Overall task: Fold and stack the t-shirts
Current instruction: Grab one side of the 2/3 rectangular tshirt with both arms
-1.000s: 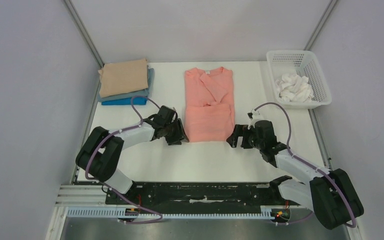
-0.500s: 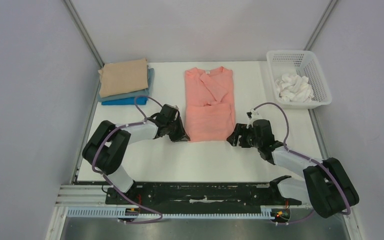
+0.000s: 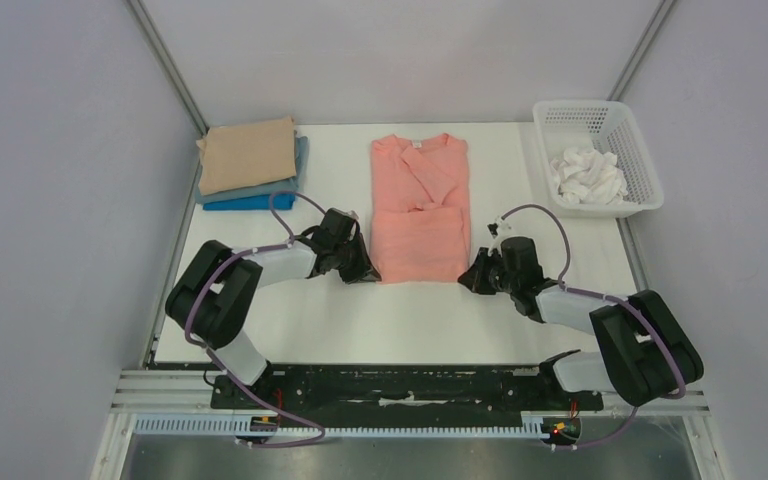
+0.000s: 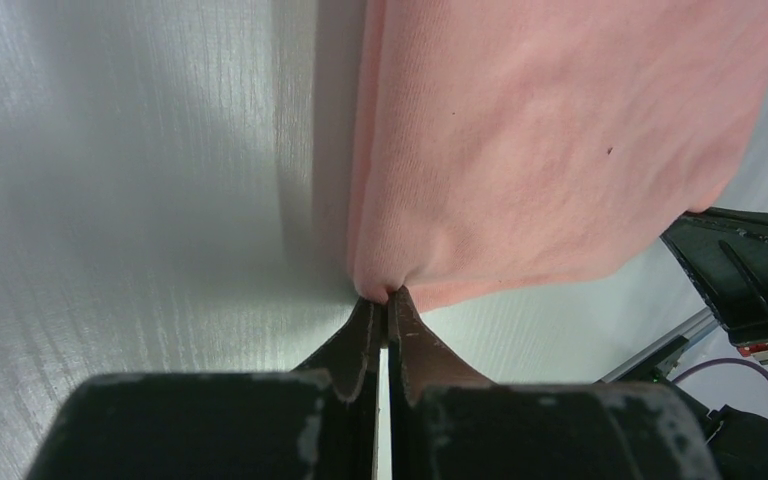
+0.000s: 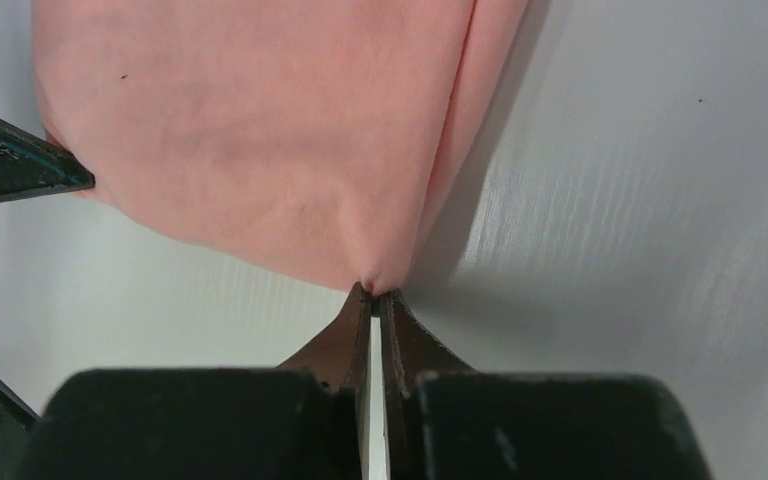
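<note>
A salmon-pink t-shirt (image 3: 418,210) lies flat mid-table, its sleeves folded in and its collar at the far end. My left gripper (image 3: 370,275) is shut on the shirt's near left corner; the left wrist view shows the pink cloth (image 4: 550,140) pinched at the tips of that gripper (image 4: 390,294). My right gripper (image 3: 465,278) is shut on the near right corner, and in the right wrist view the cloth (image 5: 260,130) bunches between the tips of the gripper (image 5: 373,291). A stack of folded t-shirts (image 3: 250,160), tan over grey-blue over bright blue, sits at the far left.
A white mesh basket (image 3: 625,135) holding crumpled white cloth (image 3: 586,175) stands at the far right corner. Grey walls enclose the table on three sides. The black base rail (image 3: 400,385) runs along the near edge.
Both grippers went from open to shut on the pink shirt's near corners. The right arm slid left and lower toward the hem; the left one closed first.
</note>
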Available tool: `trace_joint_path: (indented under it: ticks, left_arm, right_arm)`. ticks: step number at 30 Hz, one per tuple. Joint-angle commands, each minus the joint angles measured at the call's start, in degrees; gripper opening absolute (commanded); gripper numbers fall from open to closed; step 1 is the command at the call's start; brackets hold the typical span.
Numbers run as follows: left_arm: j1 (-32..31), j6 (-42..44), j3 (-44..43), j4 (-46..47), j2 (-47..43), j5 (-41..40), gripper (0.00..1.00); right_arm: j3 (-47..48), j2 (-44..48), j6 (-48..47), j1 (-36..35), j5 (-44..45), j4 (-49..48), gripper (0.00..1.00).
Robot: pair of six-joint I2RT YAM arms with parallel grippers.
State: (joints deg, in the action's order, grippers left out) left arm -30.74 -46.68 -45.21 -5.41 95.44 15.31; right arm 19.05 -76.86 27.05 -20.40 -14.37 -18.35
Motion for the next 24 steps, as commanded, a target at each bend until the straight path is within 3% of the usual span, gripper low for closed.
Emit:
trace_joint_path:
  ticks: [1, 7, 12, 18, 24]
  left_arm:
    - [-0.52, 0.62, 3.40, -1.81, -0.67, -4.84, 0.02]
    - [-4.23, -0.59, 13.76, -4.43, -12.93, -9.63, 0.02]
    - [-13.38, -5.61, 21.73, -10.31, -25.63, -12.83, 0.02]
    - [-22.93, -14.54, 27.83, -18.14, -45.66, -13.28, 0.02]
    - [-26.82, -14.09, 25.25, -20.69, -60.28, -13.91, 0.02]
  right_arm:
    - [-1.64, 0.87, -2.90, -0.08, -3.32, 5.67, 0.00]
    - [-9.47, 9.90, -6.15, -0.46, -10.80, 13.94, 0.00]
    - [-14.25, 24.17, -8.21, -1.97, -14.43, 27.14, 0.00]
    - [-11.65, 43.83, -7.32, -5.47, -16.95, 45.57, 0.00]
    - [-6.31, 53.14, -6.78, -5.79, -18.50, 48.06, 0.00]
